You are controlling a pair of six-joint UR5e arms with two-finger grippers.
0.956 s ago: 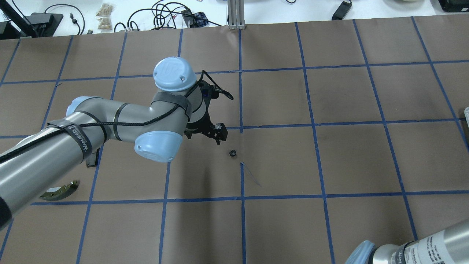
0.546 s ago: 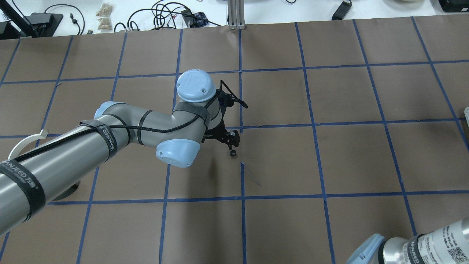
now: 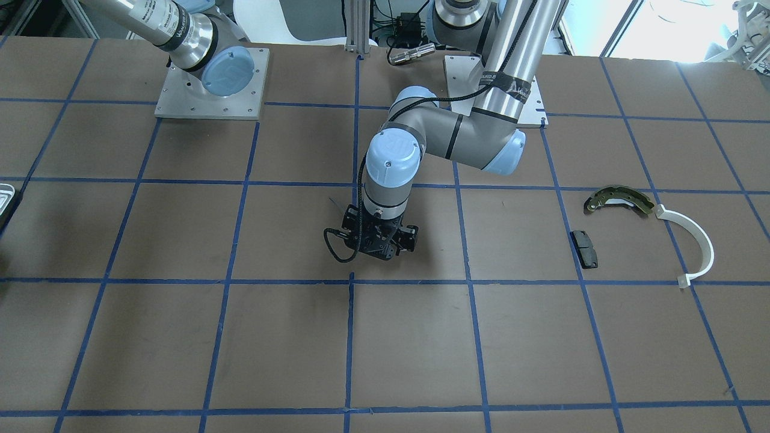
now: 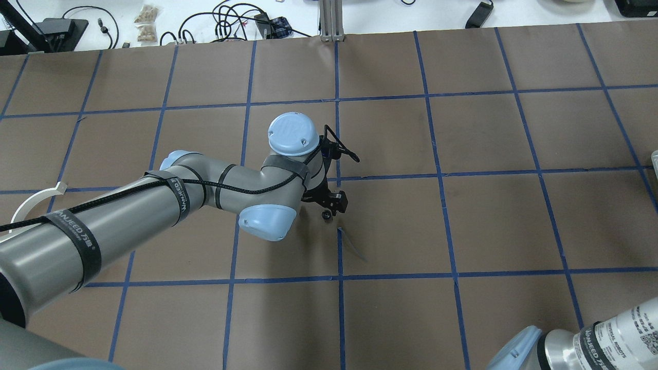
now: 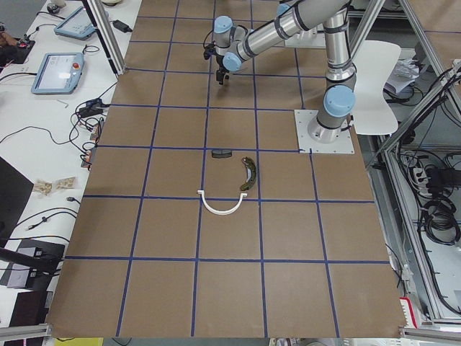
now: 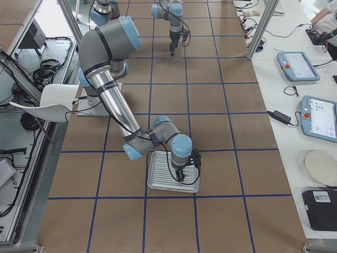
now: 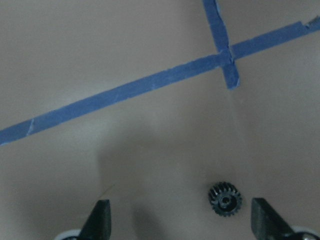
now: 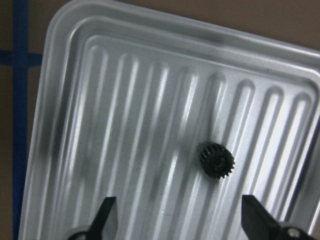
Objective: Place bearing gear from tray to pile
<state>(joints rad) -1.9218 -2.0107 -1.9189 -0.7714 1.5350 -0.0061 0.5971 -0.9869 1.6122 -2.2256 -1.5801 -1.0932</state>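
Observation:
A small black bearing gear [image 7: 225, 198] lies on the brown table [image 4: 326, 215] near the centre. My left gripper [image 7: 180, 225] hangs open just above it, and the gear sits between the fingers [image 7: 101, 219], nearer the right-hand one. My right gripper [image 8: 177, 220] is open over the silvery ribbed tray [image 8: 125, 100], where a second black gear [image 8: 217, 160] lies. The pile on the robot's left is a brake shoe [image 3: 619, 198], a white arc [image 3: 698, 240] and a black pad [image 3: 584, 248].
The tray [image 6: 158, 179] sits at the robot's far right; only its edge shows in the front-facing view [image 3: 5, 201]. Blue tape lines grid the table. Cables and tablets lie on the white bench [image 4: 231, 20] beyond the far edge.
My left arm has swung right and towards the gear, bringing the open gripper from beside it to right over it. The gear has not moved.

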